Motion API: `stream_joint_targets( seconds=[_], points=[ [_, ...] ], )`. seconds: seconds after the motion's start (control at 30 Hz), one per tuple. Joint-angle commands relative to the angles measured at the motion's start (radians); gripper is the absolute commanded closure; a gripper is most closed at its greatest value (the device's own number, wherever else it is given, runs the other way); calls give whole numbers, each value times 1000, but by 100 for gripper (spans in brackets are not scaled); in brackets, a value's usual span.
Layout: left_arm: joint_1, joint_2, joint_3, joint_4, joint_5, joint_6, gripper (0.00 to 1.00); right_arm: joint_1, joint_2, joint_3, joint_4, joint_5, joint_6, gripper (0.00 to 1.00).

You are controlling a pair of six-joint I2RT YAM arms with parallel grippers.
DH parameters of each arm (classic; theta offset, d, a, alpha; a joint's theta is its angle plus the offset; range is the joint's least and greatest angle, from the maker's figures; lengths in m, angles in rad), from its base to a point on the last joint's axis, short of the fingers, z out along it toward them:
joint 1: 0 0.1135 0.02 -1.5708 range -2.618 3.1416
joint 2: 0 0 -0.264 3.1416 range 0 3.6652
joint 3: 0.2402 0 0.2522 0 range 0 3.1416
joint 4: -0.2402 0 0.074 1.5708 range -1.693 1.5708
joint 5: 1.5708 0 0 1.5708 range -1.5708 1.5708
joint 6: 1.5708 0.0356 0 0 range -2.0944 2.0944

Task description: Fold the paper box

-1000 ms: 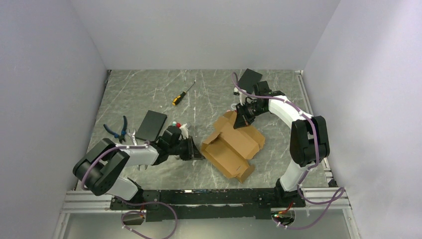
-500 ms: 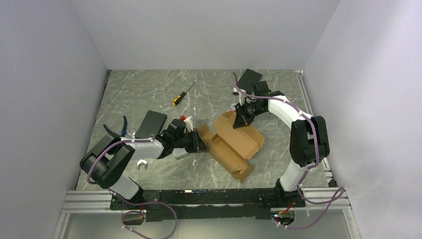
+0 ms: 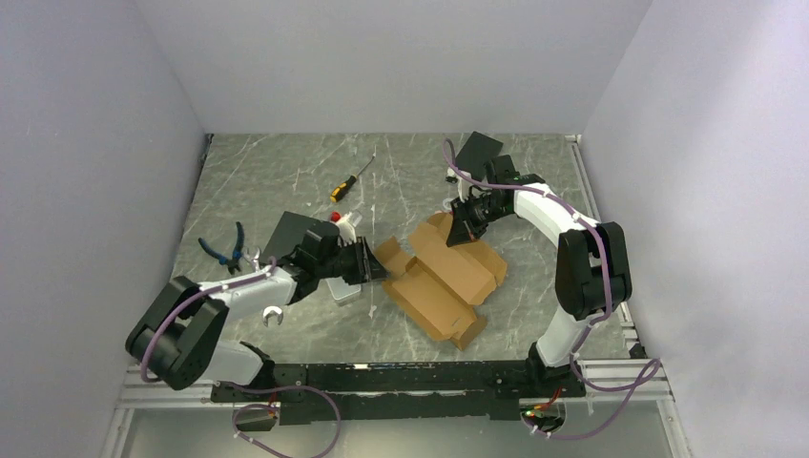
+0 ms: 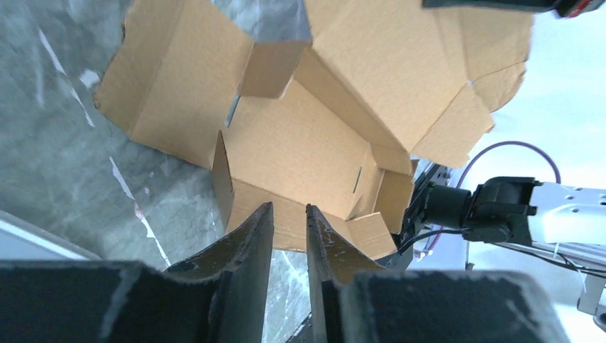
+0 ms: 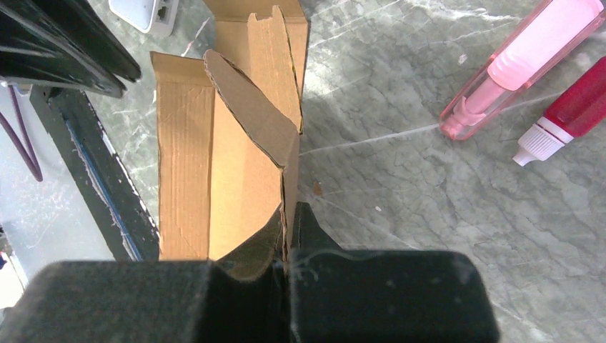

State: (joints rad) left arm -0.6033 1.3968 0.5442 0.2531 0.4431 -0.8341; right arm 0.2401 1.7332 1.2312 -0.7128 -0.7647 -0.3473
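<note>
1. Paper box: tan cardboard, partly folded. It lies open on the grey marbled counter, right of centre, between the two arms.
2. Right tool: clenched on a raised flap at the box's far edge, with cardboard pinched between its fingers.
3. Left tool: fingers narrowly parted with nothing between them, so released. It points at the box's left side, close to a flap; I cannot tell whether it touches.
4. Left wrist view: box interior open, outer flaps splayed flat, one short wall upright.
5. Elsewhere on the counter:
   - yellow-handled screwdriver, far and left of the box
   - blue-handled pliers, near the left edge
   - black slab, beside the left arm
   - pink bottle and red bottle, lying side by side near the box
</note>
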Motion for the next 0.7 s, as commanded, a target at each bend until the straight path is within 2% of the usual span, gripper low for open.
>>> stream_joint_targets(
  seconds=[0.0,0.1,0.33,0.5,0.67],
  points=[
    [40,-80,3,-50,36,68,71,5,-15,1,32,-4,-17,100],
    [77,-112,15,-116,25,99,68,5,-14,1,32,-4,-16,100],
    [170,-117,136,-375,-64,269,55,5,-15,0,32,-4,-16,100],
    [204,-64,188,-363,-47,354,42,5,-11,2,32,-4,-17,100],
    [220,82,258,-312,17,414,40,7,-13,1,32,-4,-16,100]
  ],
)
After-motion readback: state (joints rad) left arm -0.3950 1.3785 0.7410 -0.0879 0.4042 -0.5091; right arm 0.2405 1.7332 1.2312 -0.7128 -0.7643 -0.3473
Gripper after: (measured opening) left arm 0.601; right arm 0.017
